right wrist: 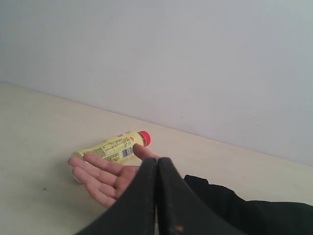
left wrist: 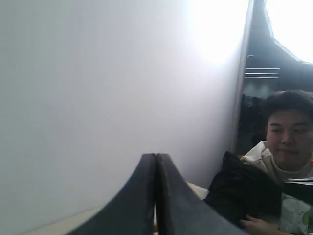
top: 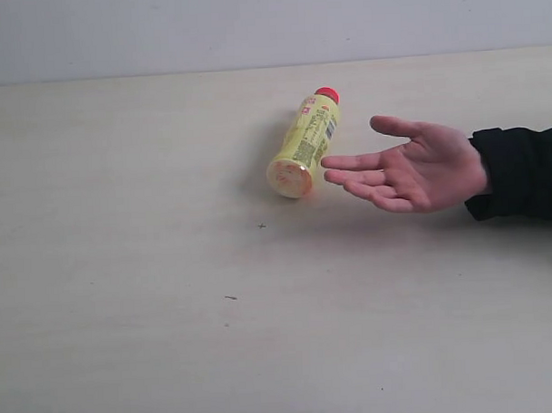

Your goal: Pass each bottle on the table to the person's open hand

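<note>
A yellow bottle (top: 306,144) with a red cap lies on its side on the pale table (top: 124,266), cap pointing to the far side. Just to its right a person's open hand (top: 411,170) hovers palm up, black sleeve behind it. The right wrist view shows the same bottle (right wrist: 113,148) beyond the hand (right wrist: 105,176), with my right gripper (right wrist: 157,161) shut and empty on the near side of the hand. My left gripper (left wrist: 156,156) is shut and empty, pointed at a white wall. Neither gripper appears in the exterior view.
A person in a white top (left wrist: 288,142) sits beyond a black garment (left wrist: 239,191) in the left wrist view. A white wall (top: 270,25) runs along the table's far edge. A few tiny dark specks (top: 230,298) dot the table.
</note>
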